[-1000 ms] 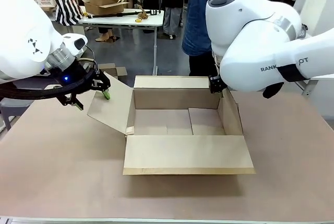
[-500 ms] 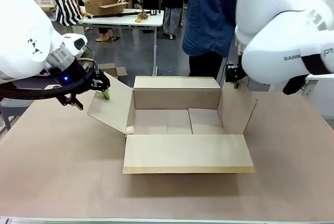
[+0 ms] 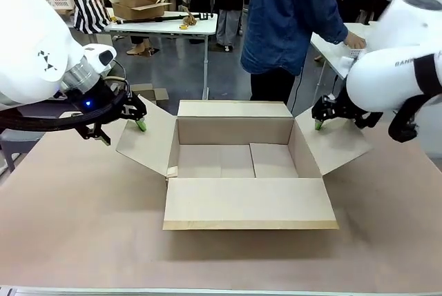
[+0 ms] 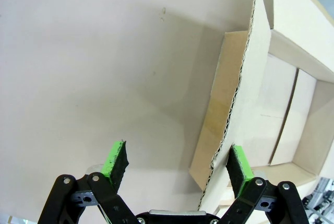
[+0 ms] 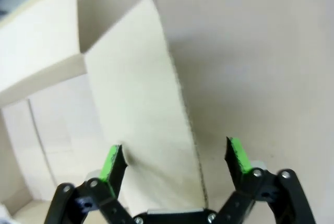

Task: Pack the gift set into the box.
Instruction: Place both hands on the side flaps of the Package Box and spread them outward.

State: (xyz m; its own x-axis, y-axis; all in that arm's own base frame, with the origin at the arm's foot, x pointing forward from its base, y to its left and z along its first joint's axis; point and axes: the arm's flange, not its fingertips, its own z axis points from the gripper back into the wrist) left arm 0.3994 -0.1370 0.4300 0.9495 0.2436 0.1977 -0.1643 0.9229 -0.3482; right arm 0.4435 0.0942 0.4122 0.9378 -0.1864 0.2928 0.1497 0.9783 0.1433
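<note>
since a second ago my right arm is swinging outward, folding the right flap point(image 3: 336, 143) down. my right gripper point(image 5: 175, 161) is spread around that flap's edge; my left gripper point(image 4: 177, 164) is released astride the left flap point(image 3: 147, 137). the box point(image 3: 245, 203) is sitting mid-table, plain brown, empty, a person point(image 3: 286, 23) standing behind it.

Plain brown box point(image 3: 238, 161); pinkish-tan surface point(image 3: 83, 227); green pads on black grippers; white arms; black-and-white striped bag point(image 3: 90, 7).
</note>
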